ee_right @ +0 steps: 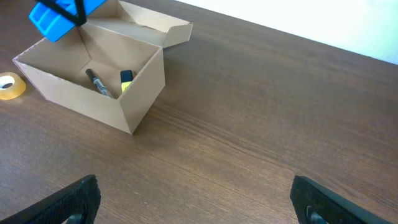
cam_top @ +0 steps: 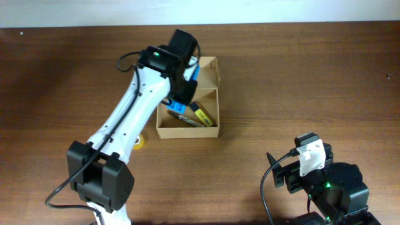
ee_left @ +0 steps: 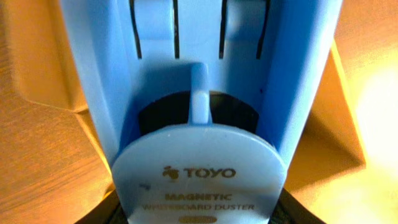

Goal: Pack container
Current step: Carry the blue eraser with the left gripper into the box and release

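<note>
The tan cardboard container (cam_top: 210, 130) stands open at the table's middle, its flap lid (cam_top: 208, 72) folded back; it also shows in the right wrist view (ee_right: 81, 93). Inside lie a black marker (cam_top: 187, 120) and a yellow highlighter (cam_top: 201, 114). My left gripper (cam_top: 181, 100) is shut on a blue whiteboard duster (ee_left: 199, 118) and holds it over the container's left part, just above the rim (ee_right: 59, 15). My right gripper (ee_right: 196, 199) is open and empty near the front right of the table, far from the container.
A roll of yellow tape (cam_top: 140, 142) lies on the table left of the container, also in the right wrist view (ee_right: 11, 86). The wooden table ends at a white wall at the back.
</note>
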You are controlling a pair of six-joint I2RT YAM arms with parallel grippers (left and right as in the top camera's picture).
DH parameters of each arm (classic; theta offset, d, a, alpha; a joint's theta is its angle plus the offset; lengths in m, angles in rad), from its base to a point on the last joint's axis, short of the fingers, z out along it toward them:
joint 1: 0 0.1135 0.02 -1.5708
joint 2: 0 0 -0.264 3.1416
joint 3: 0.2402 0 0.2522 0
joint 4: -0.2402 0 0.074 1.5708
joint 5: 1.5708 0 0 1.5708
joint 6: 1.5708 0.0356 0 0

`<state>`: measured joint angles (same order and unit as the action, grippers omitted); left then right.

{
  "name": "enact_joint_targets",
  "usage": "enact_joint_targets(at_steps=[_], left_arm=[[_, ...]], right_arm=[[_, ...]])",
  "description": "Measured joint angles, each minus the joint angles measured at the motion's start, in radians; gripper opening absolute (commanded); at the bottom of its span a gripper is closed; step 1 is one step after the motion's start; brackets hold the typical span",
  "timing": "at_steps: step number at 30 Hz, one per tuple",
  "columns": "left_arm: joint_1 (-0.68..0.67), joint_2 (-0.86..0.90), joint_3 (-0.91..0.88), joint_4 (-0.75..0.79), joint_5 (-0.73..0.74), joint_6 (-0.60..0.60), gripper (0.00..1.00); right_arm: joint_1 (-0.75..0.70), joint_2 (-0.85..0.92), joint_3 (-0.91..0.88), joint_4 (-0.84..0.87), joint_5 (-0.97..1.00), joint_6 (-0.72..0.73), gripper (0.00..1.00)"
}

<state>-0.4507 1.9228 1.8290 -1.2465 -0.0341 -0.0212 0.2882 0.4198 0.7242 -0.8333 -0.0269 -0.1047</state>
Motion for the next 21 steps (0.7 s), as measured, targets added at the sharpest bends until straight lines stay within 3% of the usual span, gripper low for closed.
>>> enact_joint_targets(at_steps=[5,12,14,17,21], left_arm=[[-0.012,0.000,0.000,-0.049,-0.001,0.142,0.61],[-0.011,0.000,-0.049,-0.052,-0.016,0.321,0.63],[-0.011,0.000,-0.091,-0.032,-0.026,0.346,0.63],[-0.011,0.000,-0.118,-0.011,-0.030,0.364,0.72],[-0.011,-0.001,-0.118,0.014,-0.030,0.361,0.72]], right_arm=[[0.000,0.000,0.000,0.000,0.000,0.000,0.99],[0.000,0.000,0.000,0.000,0.000,0.000,0.99],[0.000,0.000,0.000,0.000,0.000,0.000,0.99],[0.000,0.000,0.000,0.000,0.000,0.000,0.99],[0.000,0.000,0.000,0.000,0.000,0.000,0.99]])
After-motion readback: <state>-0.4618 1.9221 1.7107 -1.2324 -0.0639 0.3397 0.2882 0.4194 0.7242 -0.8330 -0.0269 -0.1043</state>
